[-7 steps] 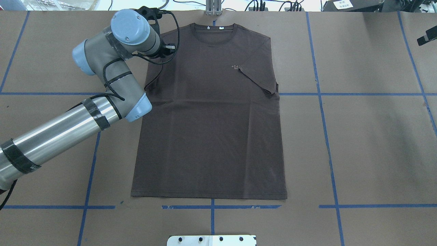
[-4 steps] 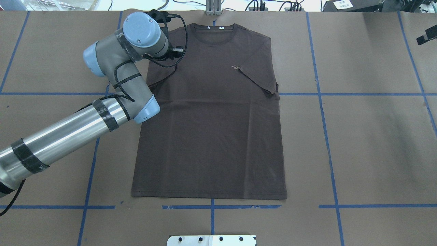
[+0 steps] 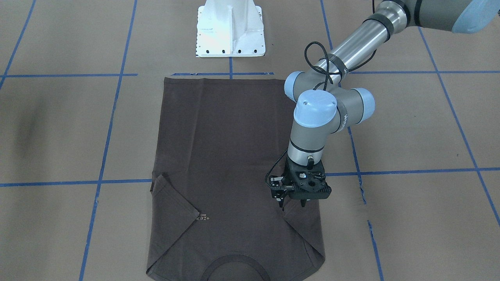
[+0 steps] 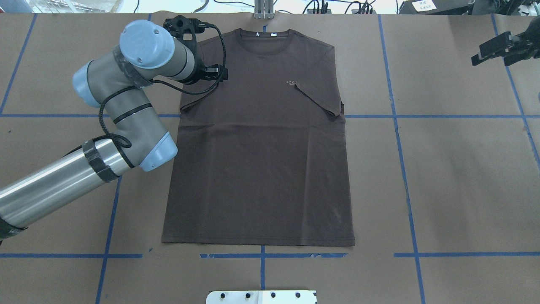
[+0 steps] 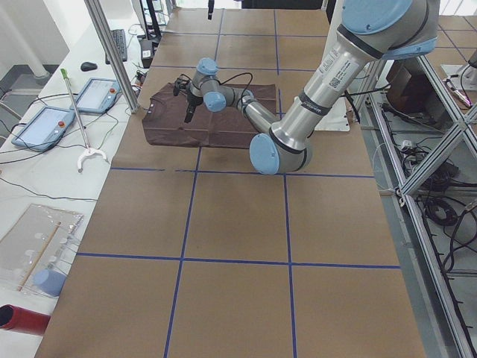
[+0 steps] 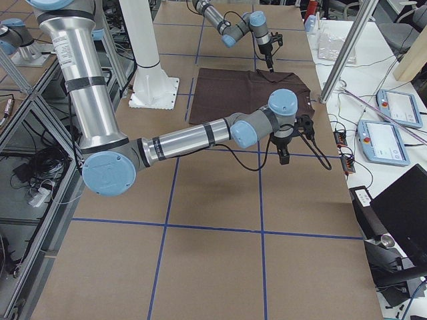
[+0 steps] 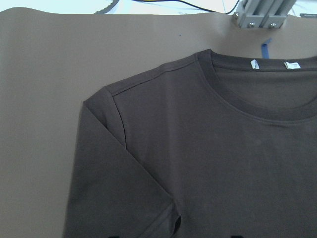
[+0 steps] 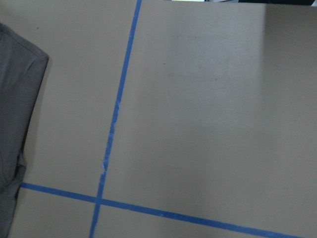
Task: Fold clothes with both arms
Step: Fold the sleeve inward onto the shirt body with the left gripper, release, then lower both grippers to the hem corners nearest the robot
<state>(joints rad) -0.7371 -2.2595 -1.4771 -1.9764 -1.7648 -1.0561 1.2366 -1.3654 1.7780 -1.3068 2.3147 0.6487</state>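
The dark brown-grey T-shirt (image 4: 257, 160) lies flat on the brown table, collar at the far edge, both sleeves folded in over the chest. It also shows in the front-facing view (image 3: 222, 148) and the left wrist view (image 7: 208, 148). My left gripper (image 3: 292, 204) hovers just above the folded left sleeve (image 3: 302, 232), fingers apart and empty. My right gripper (image 4: 493, 50) hangs over bare table far to the right of the shirt, near the far right edge. It is open. The right wrist view catches only the shirt's edge (image 8: 12, 99).
Blue tape lines (image 4: 403, 169) divide the brown table cover. The white pedestal base (image 3: 230, 29) stands at the near edge by the shirt's hem. An aluminium post (image 4: 263, 10) stands at the far edge behind the collar. Tablets (image 5: 97, 93) lie on a side table.
My left arm's wrist has swung back to the left while its gripper stays over the shirt's left shoulder. My right gripper has come further into view at the right edge.
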